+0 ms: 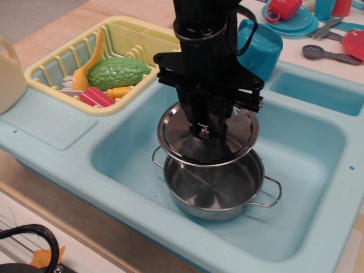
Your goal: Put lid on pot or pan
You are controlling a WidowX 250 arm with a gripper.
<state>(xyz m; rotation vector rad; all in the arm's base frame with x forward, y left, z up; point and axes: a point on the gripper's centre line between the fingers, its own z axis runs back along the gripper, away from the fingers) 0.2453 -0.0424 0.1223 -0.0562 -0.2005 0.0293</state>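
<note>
The shiny steel pot (219, 190) with two wire loop handles sits in the light blue sink basin (131, 142). My black gripper (205, 132) comes down from above and is shut on the central knob of the round steel lid (176, 139). The lid hangs roughly level, just above the pot's rim and shifted a little towards the back left, so the pot's front inside still shows. The fingertips are partly hidden by the gripper body.
A yellow dish rack (57, 62) at the back left holds a green vegetable (116, 73) and utensils. A teal cup-like pot (264, 48) stands behind the sink by the faucet. Red and blue dishes (296, 17) lie at the back right. A small side basin (315, 91) is right.
</note>
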